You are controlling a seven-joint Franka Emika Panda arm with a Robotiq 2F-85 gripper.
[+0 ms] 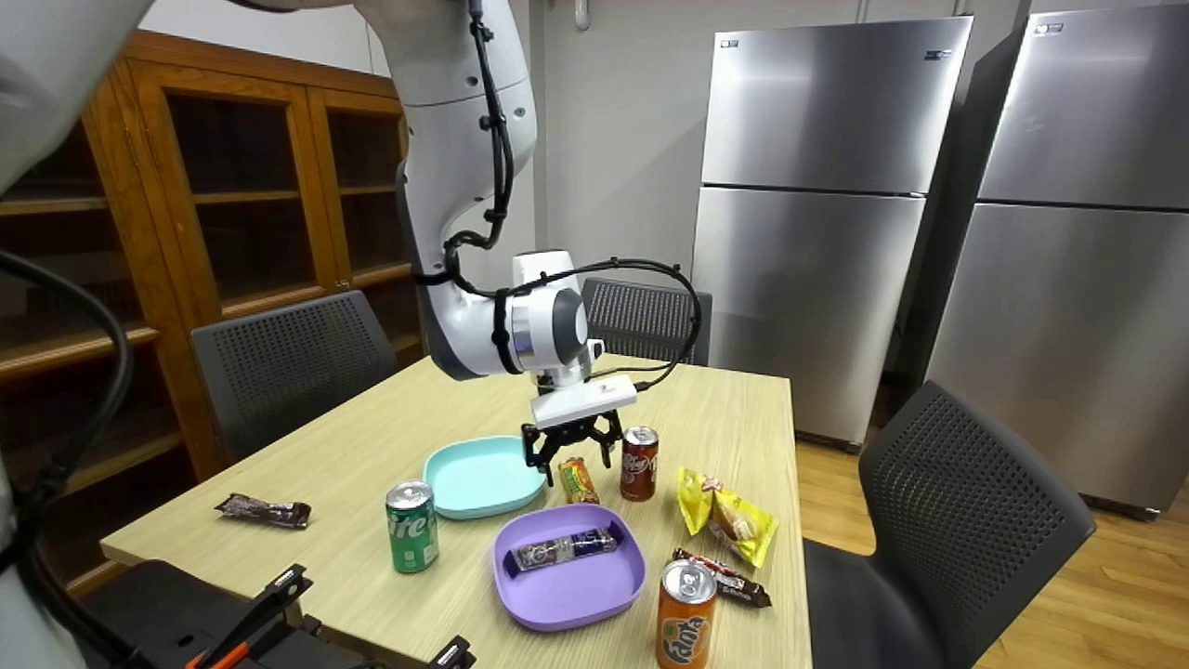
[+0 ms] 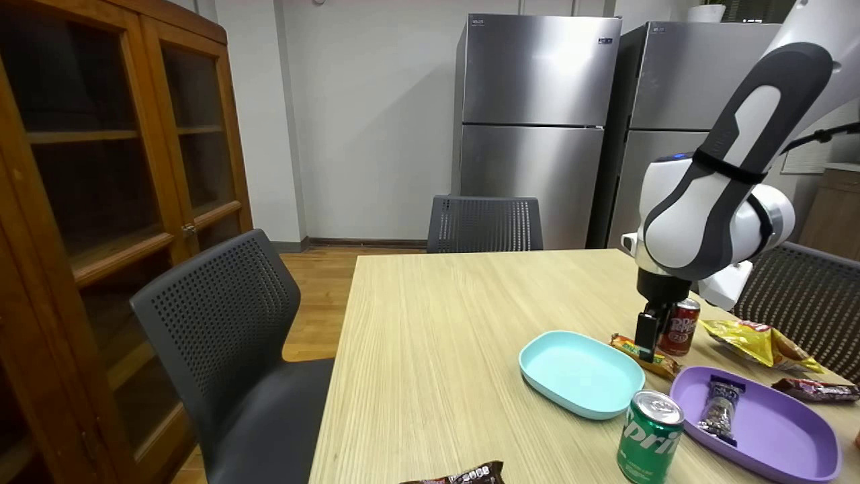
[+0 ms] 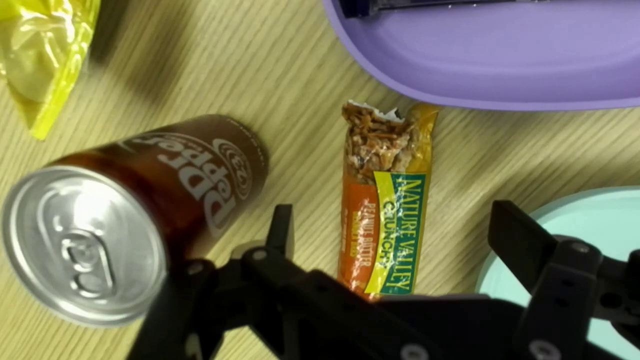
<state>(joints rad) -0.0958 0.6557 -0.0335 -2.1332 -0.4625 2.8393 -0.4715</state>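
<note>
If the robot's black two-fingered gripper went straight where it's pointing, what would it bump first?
Probably the long, orange plastic-wrapped bar beneath the open gripper. Depth is unclear: the gripper might clip the rounded turquoise plastic plate first.

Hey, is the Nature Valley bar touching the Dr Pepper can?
Apart: the wrist view shows tabletop between the Nature Valley bar and the Dr Pepper can.

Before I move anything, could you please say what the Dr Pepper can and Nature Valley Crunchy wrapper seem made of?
Dr Pepper can: probably aluminium, glossy; its silvery lid gleams. Nature Valley Crunchy wrapper: shiny, perhaps plastic film or foil; highlights speckle it.
</note>
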